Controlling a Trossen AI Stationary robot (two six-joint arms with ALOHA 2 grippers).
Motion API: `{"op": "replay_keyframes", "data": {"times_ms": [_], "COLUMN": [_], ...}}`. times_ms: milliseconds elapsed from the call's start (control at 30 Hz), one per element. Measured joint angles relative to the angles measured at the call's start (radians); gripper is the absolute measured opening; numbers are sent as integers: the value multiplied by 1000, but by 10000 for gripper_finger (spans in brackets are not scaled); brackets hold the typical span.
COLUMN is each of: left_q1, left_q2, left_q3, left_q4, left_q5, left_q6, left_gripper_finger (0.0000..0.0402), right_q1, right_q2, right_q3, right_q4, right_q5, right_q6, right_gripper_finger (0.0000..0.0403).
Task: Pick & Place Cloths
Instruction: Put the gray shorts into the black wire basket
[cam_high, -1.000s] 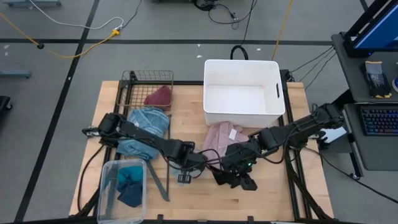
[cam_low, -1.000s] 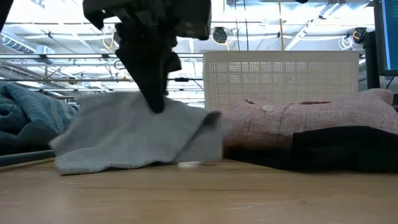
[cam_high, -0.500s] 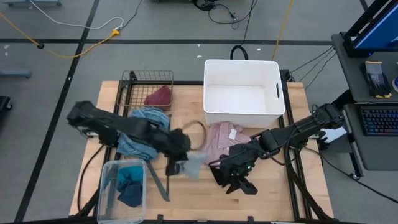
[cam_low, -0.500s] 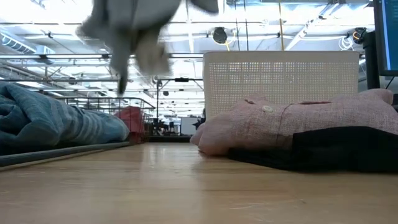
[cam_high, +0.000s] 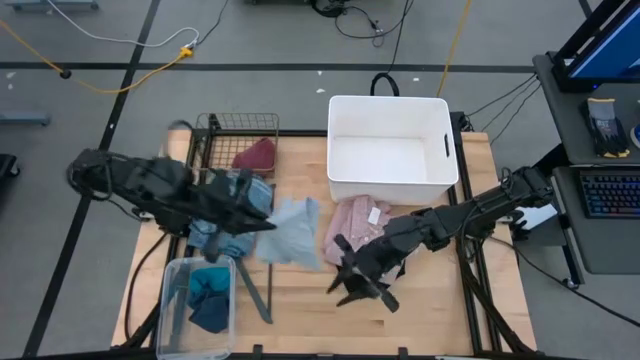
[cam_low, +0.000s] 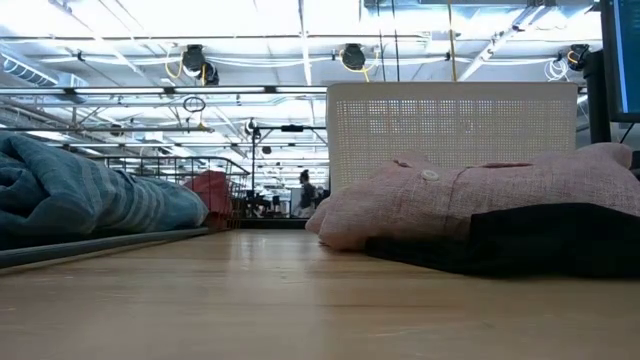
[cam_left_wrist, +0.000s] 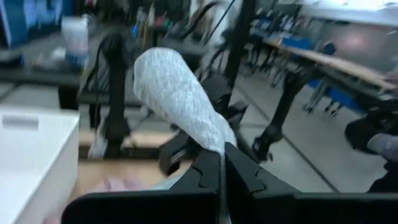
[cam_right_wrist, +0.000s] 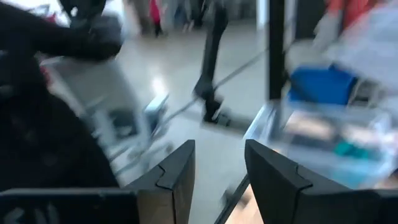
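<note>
The grey-blue cloth (cam_high: 291, 232) hangs in the air above the wooden table (cam_high: 430, 320), pinched at one edge by the left gripper (cam_high: 262, 226). In the left wrist view the two dark fingers (cam_left_wrist: 239, 175) are pressed together on the cloth (cam_left_wrist: 180, 96), which bulges up and away from their tips as a pale rounded fold. From above, the fabric drapes away from the gripper toward the pink shirt (cam_high: 356, 222), its far edge close to that shirt without clearly touching it.

Behind the left gripper, toward its own arm, lies the blue striped top (cam_high: 237, 195), on the table just in front of the wire basket (cam_high: 225, 125); a maroon piece (cam_high: 257, 155) sits inside that basket. Beside the arm, at the table's near edge, a clear plastic bin (cam_high: 170, 300) holds teal pieces (cam_high: 210, 290).

The right gripper (cam_high: 352, 281) is raised above the table just past the pink shirt, on the side away from the white tub (cam_high: 390, 190). Its fingers (cam_right_wrist: 267, 168) stand partly apart with nothing between them. A black piece (cam_low: 545, 240) lies against the front of the pink shirt (cam_low: 450, 195) in the low view, both resting on the table, with the white tub's perforated wall (cam_low: 450, 125) behind them and the blue striped top (cam_low: 80, 195) off to the other side.
</note>
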Motion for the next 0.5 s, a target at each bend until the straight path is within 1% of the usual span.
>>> {"op": "replay_keyframes", "data": {"times_ms": [67,167,233,333,400,500], "left_q1": [-7,-10,-10,-12,-12,-12], "left_q2": [-22,-42,-43,-38,-34,-31], "left_q3": [0,0,0,0,0,0], "left_q4": [37,95,146,219,245,254], "left_q5": [19,64,121,235,288,318], "left_q6": [36,61,74,118,140,159], "left_gripper_finger": [0,0,0,0,0,0], "right_q1": [-5,-19,-32,-54,-67,-83], "right_q2": [0,0,0,0,0,0], "right_q3": [0,0,0,0,0,0], "right_q4": [73,176,245,330,356,360], "right_q5": [46,77,78,86,117,161], "right_q6": [-27,-74,-103,-125,-137,-156], "right_gripper_finger": [132,132,132,132,132,132]}}
